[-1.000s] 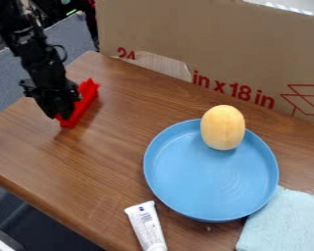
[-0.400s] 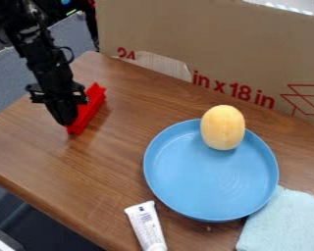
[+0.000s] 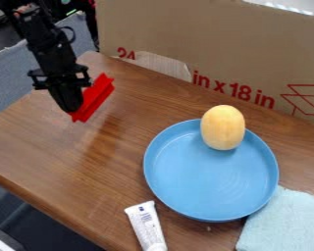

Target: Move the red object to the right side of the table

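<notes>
Nearest the camera lies one white tube [image 3: 145, 226] at the table's [image 3: 68, 167] front edge, and one pale blue cloth [image 3: 286, 225] sits at the right corner; a low swing toward that side could knock either off. Just behind them sits one blue plate [image 3: 212, 172] carrying one tan egg-shaped thing [image 3: 223, 126]; the path to the right side crosses it, so a low pass could clip the egg-shaped thing and set it rolling.

Further back on the left, the single gripper [image 3: 68, 95] points nearly straight down, its fingers pressed together on one end of the one red bar [image 3: 93, 97]; the bar hangs tilted, clear of the wood (its shadow lies beneath it). Held by an end only, it may pivot or slip out during a quick sideways move.

Farthest back stands one cardboard box [image 3: 226, 49]; a raised swing drifting rearward could strike its face.
</notes>
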